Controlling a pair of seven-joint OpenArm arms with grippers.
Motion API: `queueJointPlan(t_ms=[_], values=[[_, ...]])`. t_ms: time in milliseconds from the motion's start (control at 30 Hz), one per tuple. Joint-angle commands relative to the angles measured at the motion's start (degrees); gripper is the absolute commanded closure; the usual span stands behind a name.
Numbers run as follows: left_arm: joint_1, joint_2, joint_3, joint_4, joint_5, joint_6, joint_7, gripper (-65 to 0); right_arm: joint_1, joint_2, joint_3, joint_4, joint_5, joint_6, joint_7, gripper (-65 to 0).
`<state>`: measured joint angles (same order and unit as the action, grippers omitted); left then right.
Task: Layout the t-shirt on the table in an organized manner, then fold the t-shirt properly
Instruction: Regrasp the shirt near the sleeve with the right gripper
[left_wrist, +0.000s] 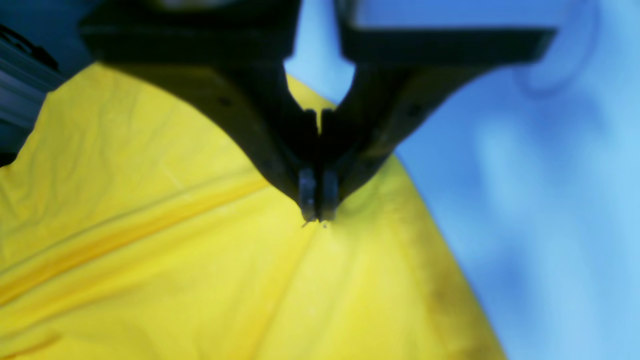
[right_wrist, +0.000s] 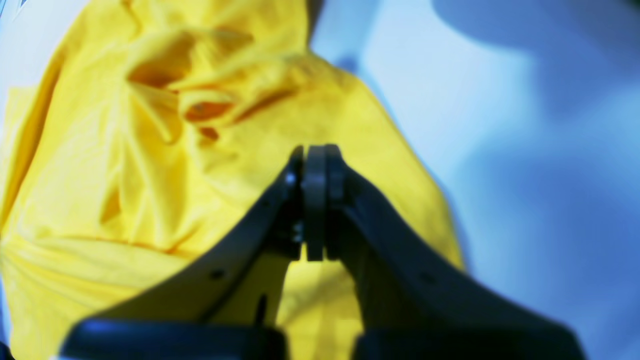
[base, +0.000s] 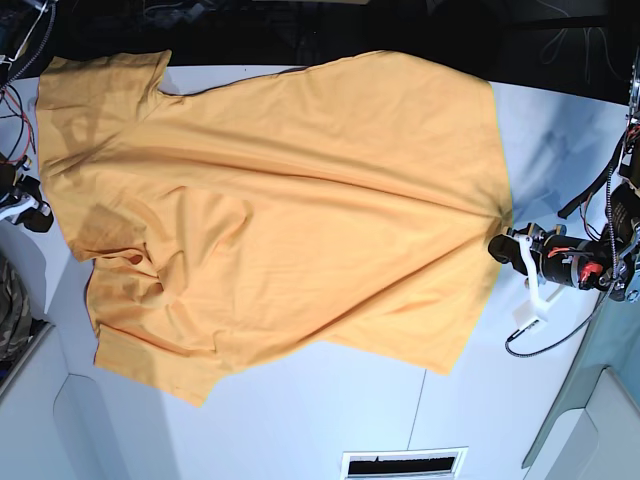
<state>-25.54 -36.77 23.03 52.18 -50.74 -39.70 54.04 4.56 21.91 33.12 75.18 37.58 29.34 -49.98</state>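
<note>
The orange-yellow t-shirt (base: 290, 200) lies spread wide across the white table (base: 300, 420), wrinkled around the neck at the lower left. My left gripper (base: 497, 243) is at the shirt's right edge. In the left wrist view it (left_wrist: 317, 217) is shut on the t-shirt (left_wrist: 150, 225), with folds fanning out from its tips. My right gripper (base: 38, 215) is beside the shirt's left edge. The right wrist view shows this gripper (right_wrist: 315, 150) shut over the crumpled t-shirt (right_wrist: 150, 175), with no cloth showing between its fingers.
A camouflage cloth (base: 10, 305) hangs at the far left edge. A slotted vent (base: 400, 463) sits in the table's front. Cables (base: 600, 200) trail from the arm on the right. The table's dark back edge (base: 300, 40) runs just behind the shirt.
</note>
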Motion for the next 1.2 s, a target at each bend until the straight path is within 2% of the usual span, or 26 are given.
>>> queueJointPlan(t_ms=[0,200,333,433,667,867,1100,1167], values=[[-1.0,-0.7,-0.4,0.7,-1.6,-0.3,-0.4,0.0,2.4,0.9,-1.7,0.8,-0.8,0.5,2.2,0.0],[3.2,0.0,-0.4,2.3,-5.6,-0.3,1.5,0.0,10.0,-1.2,-15.8,-2.6,-15.8,-1.1,10.8,0.0],[6.9,0.2,-0.4,8.1,-5.2,-0.3,1.5,0.0,16.8,-1.3,-23.1,-12.8,-18.6,-1.1,17.9,0.0],[8.9,0.3,-0.4,11.2,-5.0,-0.3,1.5,0.0,22.1,-1.3,-26.3,-21.9,-20.6,-2.7,21.8,0.0],[11.4,0.3,-0.4,11.9,-5.0,-0.3,1.5,0.0,28.8,-1.0,-27.6,-37.3,-25.1,-5.9,25.0,0.0],[11.4,0.3,-0.4,11.9,-4.6,-0.3,1.6,0.0,29.2,1.5,-27.6,-39.0,-28.2,-11.1,28.0,0.0],[11.4,0.3,-0.4,12.0,-4.5,-0.3,1.9,0.0,29.3,4.7,-27.6,-39.0,-27.6,-11.1,29.1,0.0],[11.4,0.6,-0.4,12.0,-5.3,-0.3,1.9,0.0,29.2,5.2,-27.4,-38.7,-24.8,-11.1,25.4,0.0]])
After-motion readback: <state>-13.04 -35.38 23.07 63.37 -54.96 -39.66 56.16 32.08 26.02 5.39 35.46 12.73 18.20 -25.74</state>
